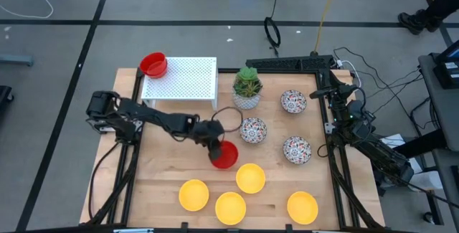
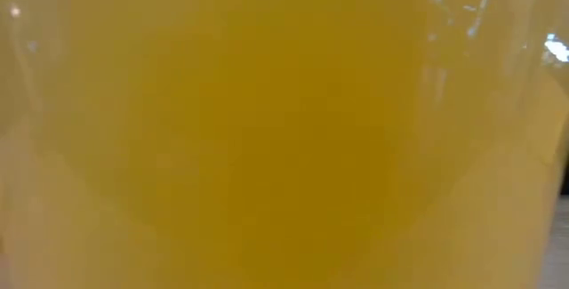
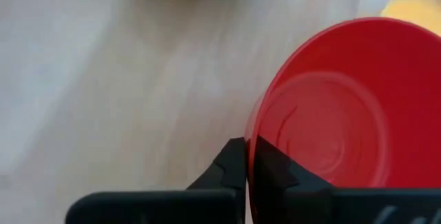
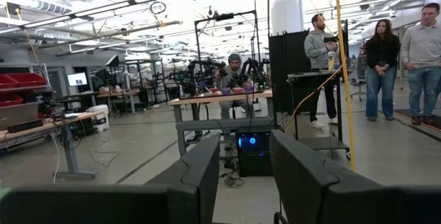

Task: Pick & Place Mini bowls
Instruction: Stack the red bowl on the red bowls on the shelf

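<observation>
In the high view my left gripper (image 1: 215,148) reaches to the table's middle and is shut on a red mini bowl (image 1: 225,156). More red (image 1: 153,64), one bowl or a stack, sits on the far left corner of a white perforated stand (image 1: 183,79). Three floral bowls (image 1: 252,130) (image 1: 293,102) (image 1: 296,149) rest on the table's right half. Several yellow bowls (image 1: 250,178) (image 1: 193,195) lie along the near edge. One yellow bowl (image 2: 267,129) fills the low view. My right gripper (image 4: 244,148) is open at the right edge, facing the room. My left gripper (image 3: 249,145) pinches the red bowl's rim (image 3: 251,124) on the side nearest the arm, one finger (image 3: 275,172) inside the bowl and the other finger (image 3: 231,172) outside. The fingers come from the table's left, slanting down. Whether the bowl's foot is on the table I cannot tell.
A white pot with a green plant (image 1: 247,89) stands just right of the stand. A dark ring (image 1: 228,118) lies near the left gripper. My right arm (image 1: 348,115) waits along the right edge. Bare wood shows on the table's near left. People stand in the room beyond.
</observation>
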